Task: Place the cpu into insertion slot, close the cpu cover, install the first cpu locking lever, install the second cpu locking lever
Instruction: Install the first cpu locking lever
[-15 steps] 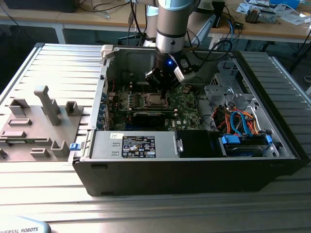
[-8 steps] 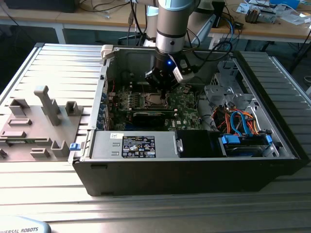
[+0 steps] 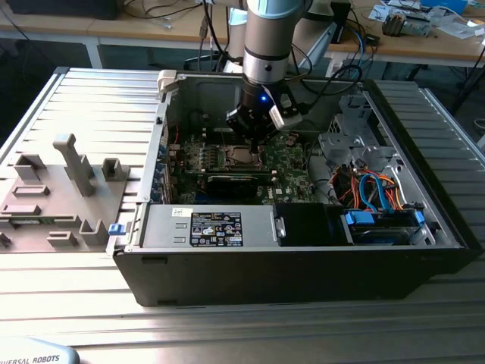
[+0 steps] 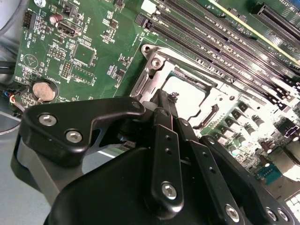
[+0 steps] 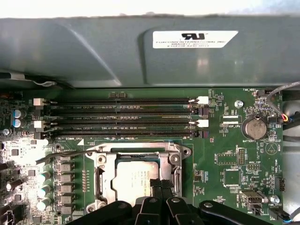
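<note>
The cpu lies flat in the insertion slot, its silver-grey top showing through the cut-out of the cpu cover. The cover lies down around the chip. A thin wire locking lever runs out from the socket's side over the board. My gripper hovers just above the socket's right edge, black fingers pressed together and shut, tips over the cover's rim. From outside, the gripper hangs directly over the socket.
Memory slots run beside the socket, with a coin battery and capacitors nearby. A long black card, the power supply, cables and the case walls crowd the board.
</note>
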Motion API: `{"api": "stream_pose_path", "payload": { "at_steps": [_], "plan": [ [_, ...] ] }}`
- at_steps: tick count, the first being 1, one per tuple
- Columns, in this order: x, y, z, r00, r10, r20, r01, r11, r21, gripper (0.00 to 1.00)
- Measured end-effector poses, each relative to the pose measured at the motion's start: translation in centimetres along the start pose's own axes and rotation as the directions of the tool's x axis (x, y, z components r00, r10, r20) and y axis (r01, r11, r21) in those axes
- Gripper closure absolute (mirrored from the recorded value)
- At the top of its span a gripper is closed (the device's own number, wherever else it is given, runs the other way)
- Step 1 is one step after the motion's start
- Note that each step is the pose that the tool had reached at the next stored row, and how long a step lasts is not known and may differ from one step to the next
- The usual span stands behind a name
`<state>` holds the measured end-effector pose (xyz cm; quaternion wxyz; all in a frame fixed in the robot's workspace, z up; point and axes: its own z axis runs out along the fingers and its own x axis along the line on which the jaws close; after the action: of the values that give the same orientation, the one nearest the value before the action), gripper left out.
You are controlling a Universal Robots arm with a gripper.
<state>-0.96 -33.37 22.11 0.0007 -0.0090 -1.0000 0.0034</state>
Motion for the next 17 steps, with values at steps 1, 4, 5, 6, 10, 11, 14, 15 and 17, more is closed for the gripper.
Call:
{"api": "stream_pose_path", "payload": {
  "at_steps": [1,4,5,6,10,11,14,15,17],
  "plan": [
    [0.0,0.0,-0.02,1.0,0.0,0.0,0.0,1.0,0.0,0.89],
    [0.0,0.0,-0.08,1.0,0.0,0.0,0.0,1.0,0.0,0.89],
    [0.0,0.0,-0.1,1.0,0.0,0.0001,0.0,1.0,-0.0001,0.89],
    [0.0,0.0,-0.12,1.0,0.0,0.0,0.0,1.0,0.0001,0.89],
    [0.0,0.0,-0.22,1.0,0.0,0.0,0.0,1.0,0.0001,0.89],
    [0.0,0.0,-0.24,1.0,0.0,0.0,0.0,1.0,0.0,0.89],
    [0.19,-0.21,-0.44,1.0,0.0,-0.0001,0.0,1.0,0.0001,0.89],
    [0.21,-0.21,-0.44,1.0,0.0,-0.0001,0.0,1.0,0.0001,0.89],
    [0.24,-0.21,-0.44,1.0,0.0,-0.0001,0.0,1.0,0.0,0.89]
  ]
}}
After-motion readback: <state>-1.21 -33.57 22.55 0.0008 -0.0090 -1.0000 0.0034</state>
